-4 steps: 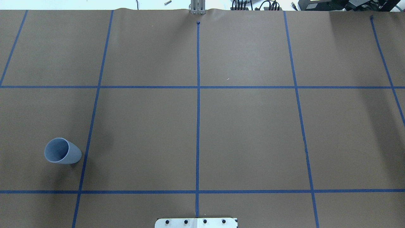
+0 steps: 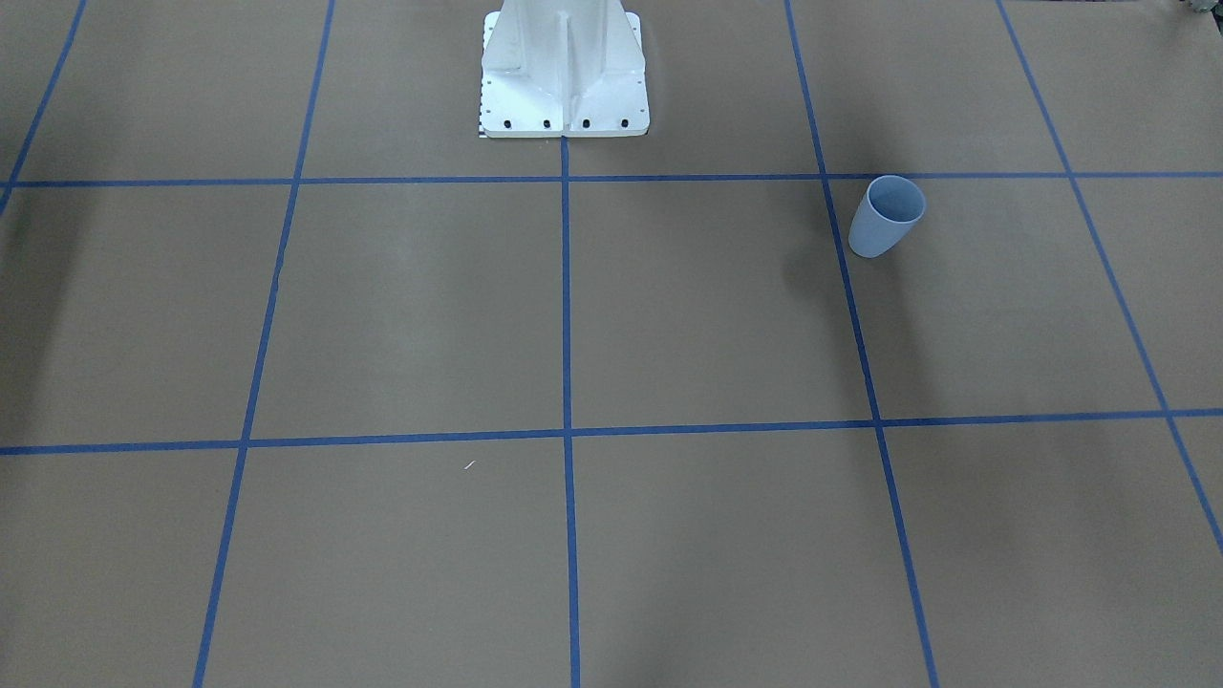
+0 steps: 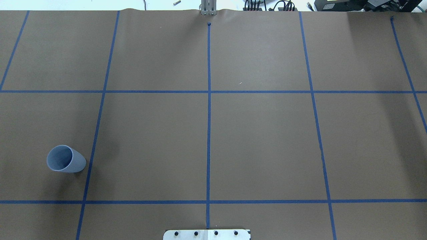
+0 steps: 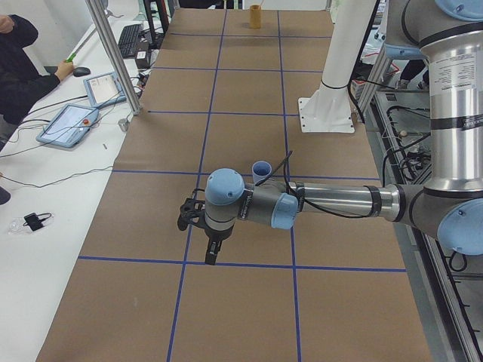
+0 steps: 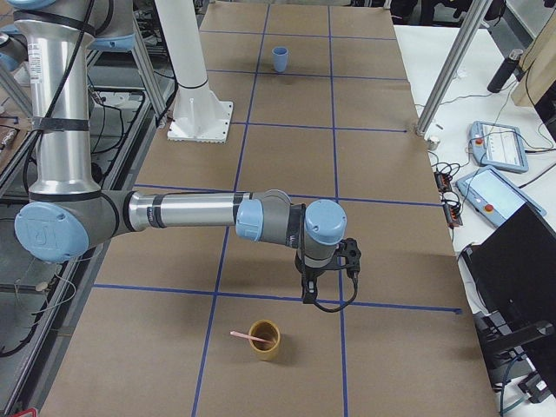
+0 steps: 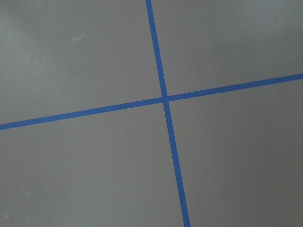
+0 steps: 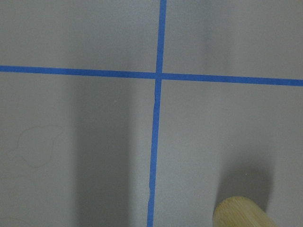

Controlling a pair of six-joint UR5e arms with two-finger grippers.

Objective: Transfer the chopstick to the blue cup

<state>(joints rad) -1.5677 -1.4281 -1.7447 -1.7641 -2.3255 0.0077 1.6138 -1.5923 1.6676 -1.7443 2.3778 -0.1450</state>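
Note:
The blue cup [image 3: 66,159] stands upright on the robot's left side of the table; it also shows in the front view [image 2: 887,229], the left view [image 4: 262,169] and the right view [image 5: 281,59]. The salmon-pink chopstick [image 5: 246,334] leans in a tan bamboo cup [image 5: 265,340] at the table's right end. My left gripper [image 4: 211,253] points down, nearer the table's left end than the blue cup; I cannot tell if it is open. My right gripper [image 5: 310,295] points down just beyond the bamboo cup; I cannot tell its state.
The bamboo cup also shows far off in the left view [image 4: 256,15] and at the bottom edge of the right wrist view [image 7: 241,213]. The white robot base [image 2: 564,72] stands mid-table. Blue tape lines grid the brown table. An operator [image 4: 23,68] sits beside tablets.

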